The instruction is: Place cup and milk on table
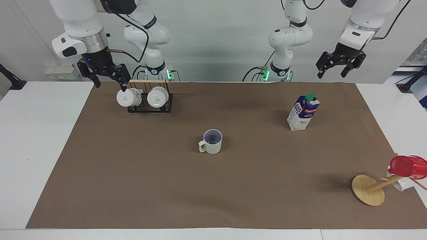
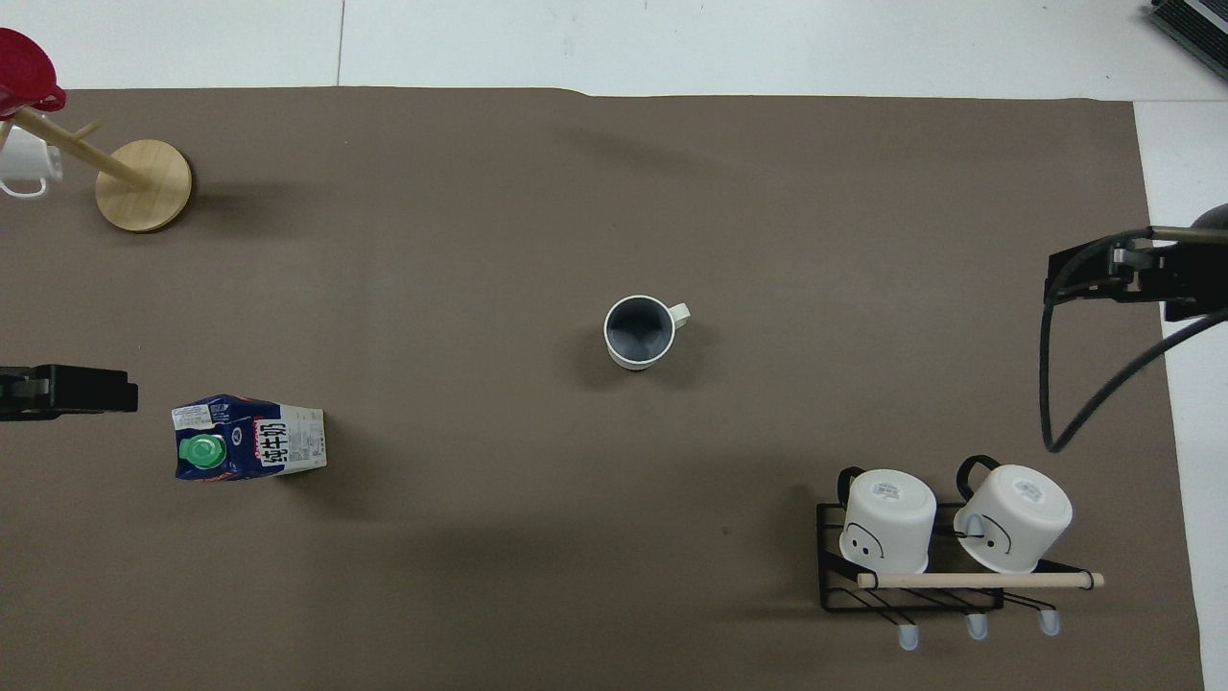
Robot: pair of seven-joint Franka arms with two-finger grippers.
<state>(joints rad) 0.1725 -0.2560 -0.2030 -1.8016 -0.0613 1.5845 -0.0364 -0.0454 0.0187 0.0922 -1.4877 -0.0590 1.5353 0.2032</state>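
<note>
We count one beige-grey cup (image 1: 212, 141) standing upright mid-table (image 1: 133, 173), and one milk carton (image 1: 303, 112) at about two o'clock from it in the facing view, toward the left arm's end. Two white mugs (image 1: 125, 97) (image 1: 156, 97) lie in one black wire rack (image 1: 150, 105) at ten o'clock; one red cup (image 1: 407, 166) hangs on one wooden mug tree (image 1: 368, 190) at four o'clock. Our right gripper (image 1: 108, 81) hangs spread wide and empty high over the sheet's side edge, our left gripper (image 1: 340, 66) likewise wide and empty at the table's edge.

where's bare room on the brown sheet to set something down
Bare brown sheet runs wide along the edge farthest from the robots, past the cup, and between the cup and the milk. It is crowded at the mug rack and around the wooden mug tree.
</note>
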